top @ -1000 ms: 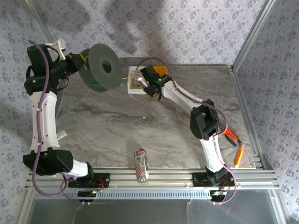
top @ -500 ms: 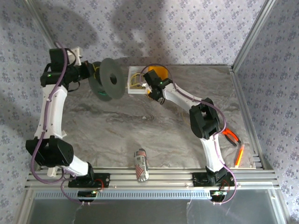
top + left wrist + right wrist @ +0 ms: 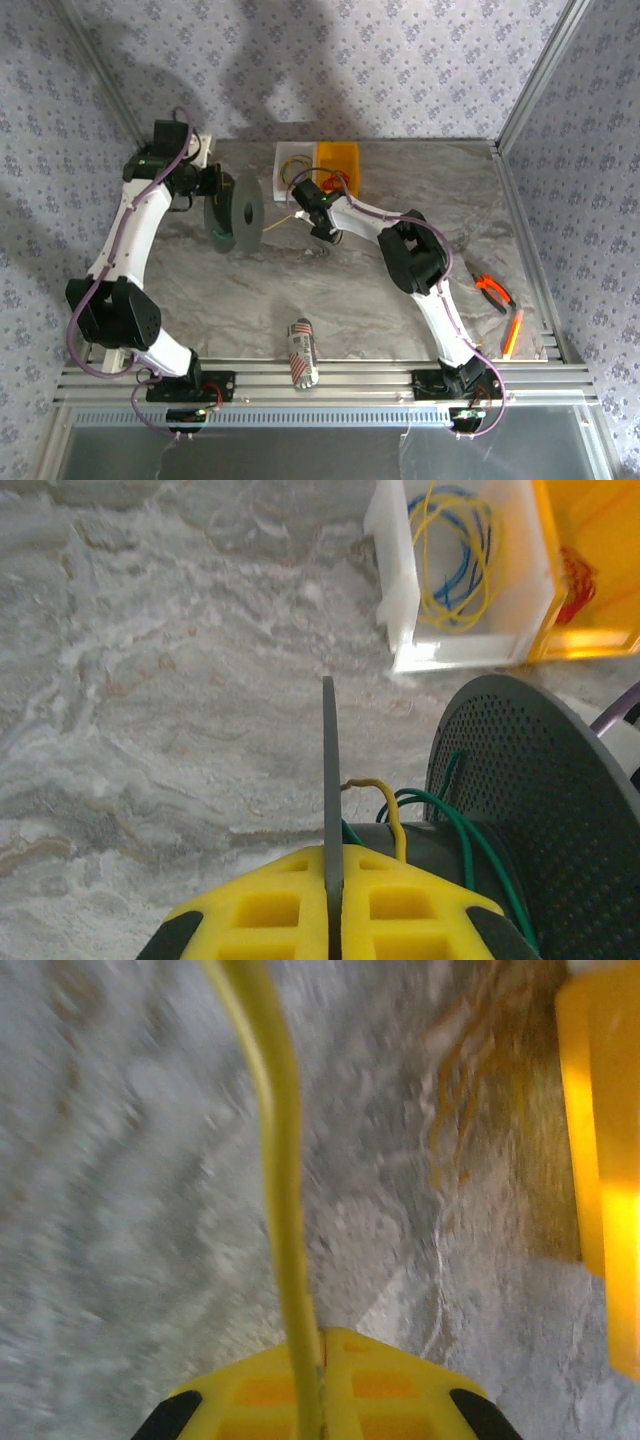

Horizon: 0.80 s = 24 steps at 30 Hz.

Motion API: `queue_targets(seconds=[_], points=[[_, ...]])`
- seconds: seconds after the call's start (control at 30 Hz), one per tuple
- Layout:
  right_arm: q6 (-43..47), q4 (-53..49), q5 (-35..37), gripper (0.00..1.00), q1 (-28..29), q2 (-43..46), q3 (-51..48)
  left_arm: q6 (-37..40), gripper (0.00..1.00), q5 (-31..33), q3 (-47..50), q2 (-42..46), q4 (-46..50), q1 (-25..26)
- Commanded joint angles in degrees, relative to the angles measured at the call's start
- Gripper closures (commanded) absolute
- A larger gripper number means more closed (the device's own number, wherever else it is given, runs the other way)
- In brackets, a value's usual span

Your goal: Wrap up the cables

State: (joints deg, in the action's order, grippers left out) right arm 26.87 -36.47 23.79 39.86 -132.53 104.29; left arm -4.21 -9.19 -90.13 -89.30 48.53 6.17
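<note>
My left gripper [image 3: 330, 855] is shut on the thin flange of the black spool [image 3: 328, 770], which hangs edge-on above the table [image 3: 235, 212]. Green wire [image 3: 470, 830] and a yellow cable end [image 3: 385, 800] lie on its hub. My right gripper [image 3: 322, 1338] is shut on a yellow cable [image 3: 280, 1160]. In the top view that cable [image 3: 280, 220] runs from the right gripper [image 3: 303, 205] toward the spool. A white bin [image 3: 395, 590] holds a yellow coil [image 3: 440, 570] and a blue wire. A red-orange cable [image 3: 577, 575] lies in the orange bin [image 3: 600, 520].
A striped can [image 3: 302, 352] lies near the front rail. Orange-handled pliers [image 3: 492, 290] and an orange tool [image 3: 512, 335] rest at the right edge. Patterned walls close the back and both sides.
The left arm swung the spool rightward and nearer, turning it edge-on. The right gripper drew back from the white bin toward the spool, bringing the yellow cable with it.
</note>
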Motion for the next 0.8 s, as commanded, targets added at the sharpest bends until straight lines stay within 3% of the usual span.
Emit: queue_targets(seconds=[0.0,0.1,0.4,0.6,0.77], points=[[1.1,-2.6,0.4,1.00,0.1,-2.9,2.8,1.2,1.00,-2.0,2.8,0.3,-0.9,0.7],[1.3,-2.6,0.8,1.00,0.2,-4.0,3.4,0.3,1.00,-4.0,6.0,0.9,-2.5,0.7],[1.4,-2.7,1.4,1.00,0.4,-5.9,5.2,-0.4,1.00,0.1,10.7,0.5,-4.9,0.9],[1.0,-3.4,2.2,1.00,0.0,-7.6,6.8,-0.5,1.00,4.9,8.8,-1.1,-4.9,1.9],[-1.4,-6.0,2.8,1.00,-1.1,-9.7,10.3,-0.8,1.00,5.3,5.0,-2.3,-4.0,2.1]])
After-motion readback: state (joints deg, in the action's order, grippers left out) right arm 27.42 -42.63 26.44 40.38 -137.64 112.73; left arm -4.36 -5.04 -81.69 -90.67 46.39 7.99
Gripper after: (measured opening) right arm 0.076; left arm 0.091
